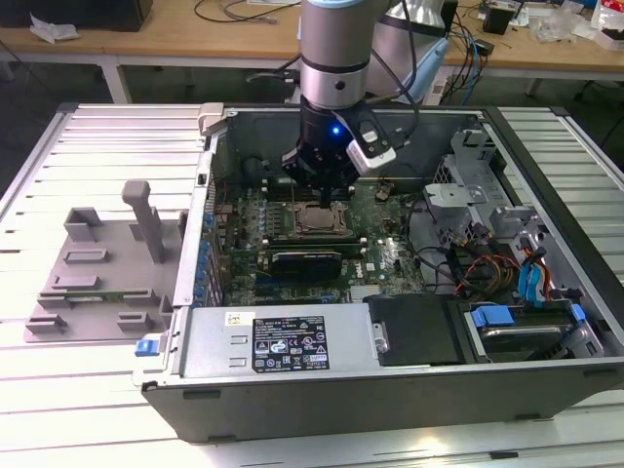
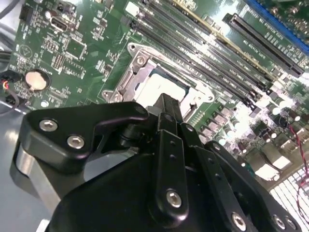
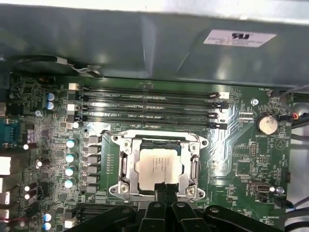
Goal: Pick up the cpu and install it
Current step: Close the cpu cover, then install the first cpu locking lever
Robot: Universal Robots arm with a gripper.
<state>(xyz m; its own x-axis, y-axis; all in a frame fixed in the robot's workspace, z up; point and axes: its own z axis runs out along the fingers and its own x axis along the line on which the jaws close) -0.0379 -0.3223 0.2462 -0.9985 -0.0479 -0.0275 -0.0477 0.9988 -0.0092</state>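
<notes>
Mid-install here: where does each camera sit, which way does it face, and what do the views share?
Exterior view: off the arm, looking down into the open computer case; shows the arm and gripper.
First wrist view: on the wrist, looking past the shut gripper tip onto the motherboard.
Second wrist view: on the wrist, behind the gripper's black linkage, looking obliquely across the board.
Shared: both wrist views show the cpu lying in its socket just beyond the gripper tip.

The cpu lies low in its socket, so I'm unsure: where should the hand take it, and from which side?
Probably by two opposite thin edges, straight down from above. The cpu lies flat within the socket frame, so only its top is open, and the frame crowds its sides.
</notes>
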